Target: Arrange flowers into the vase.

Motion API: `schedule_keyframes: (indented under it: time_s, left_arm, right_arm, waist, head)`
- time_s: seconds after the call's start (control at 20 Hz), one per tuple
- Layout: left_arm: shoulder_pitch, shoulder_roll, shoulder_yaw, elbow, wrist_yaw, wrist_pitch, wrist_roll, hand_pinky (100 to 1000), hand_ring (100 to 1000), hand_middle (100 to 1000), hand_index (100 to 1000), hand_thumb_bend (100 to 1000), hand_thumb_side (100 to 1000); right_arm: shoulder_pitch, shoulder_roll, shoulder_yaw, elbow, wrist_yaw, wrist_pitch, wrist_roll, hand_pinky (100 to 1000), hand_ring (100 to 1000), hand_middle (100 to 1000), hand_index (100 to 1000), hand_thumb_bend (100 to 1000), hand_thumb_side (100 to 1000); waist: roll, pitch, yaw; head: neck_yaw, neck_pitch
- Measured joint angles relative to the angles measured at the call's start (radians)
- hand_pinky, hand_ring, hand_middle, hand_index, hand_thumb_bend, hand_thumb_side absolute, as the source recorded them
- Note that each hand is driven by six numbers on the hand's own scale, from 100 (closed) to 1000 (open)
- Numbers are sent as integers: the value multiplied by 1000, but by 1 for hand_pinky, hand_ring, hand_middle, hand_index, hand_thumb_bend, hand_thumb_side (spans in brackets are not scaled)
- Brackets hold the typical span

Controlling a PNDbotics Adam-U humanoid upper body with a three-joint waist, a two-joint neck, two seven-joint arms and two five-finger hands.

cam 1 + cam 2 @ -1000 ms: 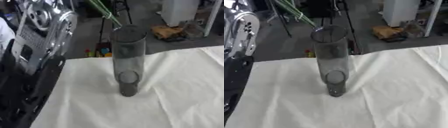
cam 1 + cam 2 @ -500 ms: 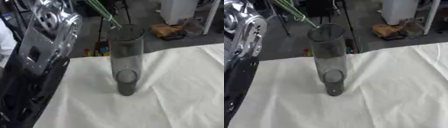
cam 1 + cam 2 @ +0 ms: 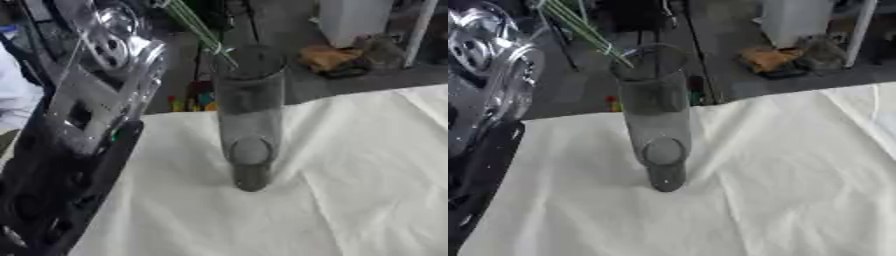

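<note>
Along the near left edge, the robot's left arm [image 3: 79, 150] fills the view, black with silver joints; only the left hand shows, its fingers closed. Farther in, on the white cloth [image 3: 350, 190], stands a tall smoky glass vase [image 3: 249, 115]. Green flower stems [image 3: 197, 27] slant from the upper left down to its rim.

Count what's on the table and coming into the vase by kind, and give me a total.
Vase: 1, clear, upright on the cloth.
White tablecloth: 1.
Bunch of green flower stems: 1, reaching the vase's mouth; single stems cannot be counted.
Robot arm: 1, at the left; its hand shows.
Total: 4.
</note>
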Motion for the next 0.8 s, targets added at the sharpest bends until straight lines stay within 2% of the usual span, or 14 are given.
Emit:
schedule_keyframes:
  time_s: [0.45, 0.8]
  left_arm:
    - [13, 0, -13, 27, 24, 9, 0, 100, 100, 100, 100, 160, 661]
    - [13, 1, -31, 64, 57, 22, -23, 100, 100, 100, 100, 128, 716]
  right_arm:
    - [0, 8, 0, 0, 0, -1, 3, 850, 860, 564, 921, 100, 931]
    - [0, 9, 0, 0, 0, 0, 10, 851, 861, 562, 922, 100, 929]
  waist:
    - [0, 7, -1]
    - [0, 10, -1]
  head:
    - [-1, -5]
    - [-2, -12]
